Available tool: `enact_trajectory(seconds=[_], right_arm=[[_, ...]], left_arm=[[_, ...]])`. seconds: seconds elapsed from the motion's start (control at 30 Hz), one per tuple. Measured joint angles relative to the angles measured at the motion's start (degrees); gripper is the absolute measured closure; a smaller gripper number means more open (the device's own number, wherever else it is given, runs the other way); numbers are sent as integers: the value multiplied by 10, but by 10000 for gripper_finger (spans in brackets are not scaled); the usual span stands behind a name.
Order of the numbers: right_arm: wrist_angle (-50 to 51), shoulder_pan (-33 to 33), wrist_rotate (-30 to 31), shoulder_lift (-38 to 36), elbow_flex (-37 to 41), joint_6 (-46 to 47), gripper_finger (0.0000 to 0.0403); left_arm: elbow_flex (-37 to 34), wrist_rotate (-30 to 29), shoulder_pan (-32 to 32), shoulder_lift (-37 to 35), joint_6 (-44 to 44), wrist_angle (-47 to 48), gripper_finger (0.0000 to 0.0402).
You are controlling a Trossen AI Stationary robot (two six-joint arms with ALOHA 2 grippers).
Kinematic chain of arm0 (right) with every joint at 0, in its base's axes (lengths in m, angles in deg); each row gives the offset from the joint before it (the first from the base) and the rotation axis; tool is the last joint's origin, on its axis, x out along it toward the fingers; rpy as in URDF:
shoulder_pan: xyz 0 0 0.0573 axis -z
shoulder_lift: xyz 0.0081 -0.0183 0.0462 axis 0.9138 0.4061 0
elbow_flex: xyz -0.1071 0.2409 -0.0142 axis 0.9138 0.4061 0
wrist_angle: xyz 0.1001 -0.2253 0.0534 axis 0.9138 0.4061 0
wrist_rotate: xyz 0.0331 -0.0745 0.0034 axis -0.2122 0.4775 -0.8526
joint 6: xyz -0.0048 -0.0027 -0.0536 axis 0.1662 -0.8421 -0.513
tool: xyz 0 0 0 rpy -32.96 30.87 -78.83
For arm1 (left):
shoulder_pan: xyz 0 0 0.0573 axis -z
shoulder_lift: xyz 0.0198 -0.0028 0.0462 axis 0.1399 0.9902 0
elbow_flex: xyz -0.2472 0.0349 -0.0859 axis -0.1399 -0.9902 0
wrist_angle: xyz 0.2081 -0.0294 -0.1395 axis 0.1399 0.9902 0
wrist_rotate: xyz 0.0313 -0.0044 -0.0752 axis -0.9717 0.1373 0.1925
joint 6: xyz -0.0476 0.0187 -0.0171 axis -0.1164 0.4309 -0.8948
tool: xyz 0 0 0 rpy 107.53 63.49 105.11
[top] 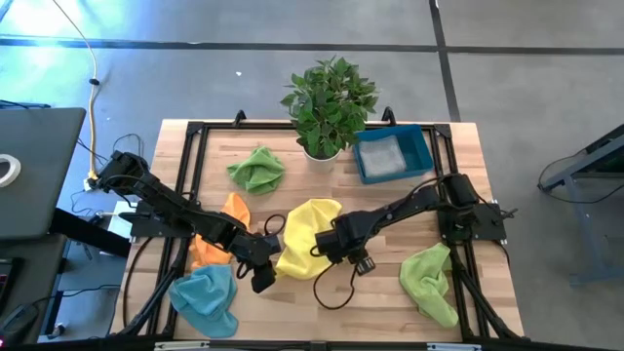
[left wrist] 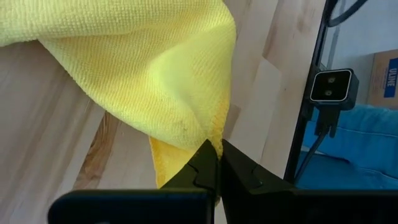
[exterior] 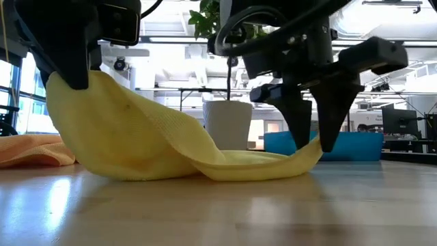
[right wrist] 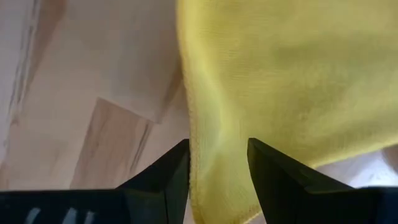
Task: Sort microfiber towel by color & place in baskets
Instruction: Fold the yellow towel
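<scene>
From the high view, the sorting looks barely begun: five microfiber towels lie loose on the wooden desk (top: pixel 390 302), and the blue basket (top: pixel 422 148) at the far right side, just beside the potted plant (top: pixel 329 102), holds only something pale that I cannot identify. A green towel (top: pixel 257 170) lies at the far side left of the plant, a second, lighter green towel (top: pixel 431 281) at the near right, an orange towel (top: pixel 216 239) and a teal-blue towel (top: pixel 207 298) at the near left, and the yellow towel (top: pixel 307 236) in the middle. Both arms meet at this yellow towel, the left hand (top: pixel 261 261) at its near left edge and the right hand (top: pixel 330 245) at its right side. In the low view, one hand raises a corner of the yellow towel (exterior: pixel 143 140) off the desk at the picture's left, while the other hand (exterior: pixel 315 140) stands over the opposite low corner with its fingers apart on both sides of the cloth; the rest of the towel rests on the wood, well before the basket (exterior: pixel 348 145). In the left wrist view, the left hand (left wrist: pixel 218 152) is pressed together and pinches a fold of the yellow towel (left wrist: pixel 155 74). In the right wrist view, the right hand (right wrist: pixel 217 168) is spread, with the towel's edge (right wrist: pixel 280 81) lying between its fingers and not yet squeezed. I judge that every towel is left to sort, and only one basket is visible.
</scene>
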Motion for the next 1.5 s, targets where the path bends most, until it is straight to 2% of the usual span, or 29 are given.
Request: enact_trajectory(seconds=[0.17, 0.27, 0.5, 0.73, 0.9, 1.13, 1.33, 1.5], right_arm=[[-3, 1, 5, 0, 17, 32, 256], [-4, -1, 7, 0, 42, 44, 274], [-7, -8, 21, 0, 54, 84, 390], [-5, -4, 46, -39, 40, 135, 399], [0, 15, 68, -115, 39, 177, 401], [17, 39, 86, -206, 39, 230, 402], [36, 39, 173, -256, 39, 288, 402], [35, 39, 277, -282, 39, 330, 403]], left_arm=[[0, -1, 1, 0, 0, 0, 401], [0, -1, 2, 0, 0, 0, 401], [0, -1, 2, 0, 9, 0, 401], [7, -7, -3, -3, 82, 20, 401], [77, -13, -24, -3, 174, 164, 401], [234, -110, -60, -3, 282, 416, 401], [361, -234, -81, -3, 292, 579, 401], [441, -344, -94, -3, 292, 640, 401]])
